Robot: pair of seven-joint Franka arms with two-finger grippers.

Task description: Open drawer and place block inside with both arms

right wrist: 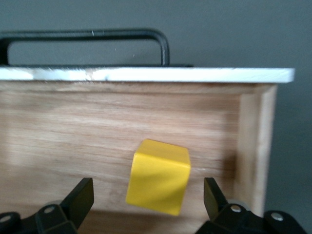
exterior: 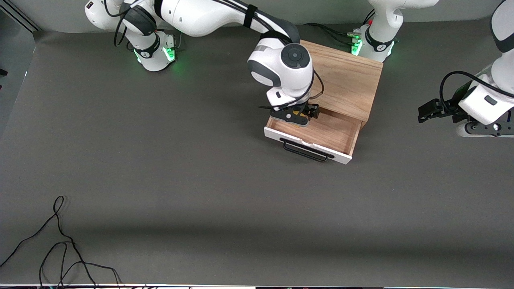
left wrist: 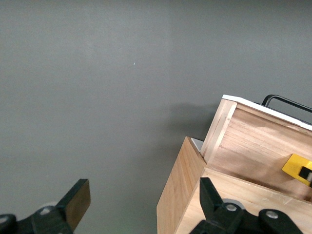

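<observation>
Now right tool spread over block in drawer.

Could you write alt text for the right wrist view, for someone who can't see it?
A yellow block lies inside the open wooden drawer, between the open fingers of the right gripper. The drawer's white front carries a black handle.

Dark grey table, loose black cables
</observation>
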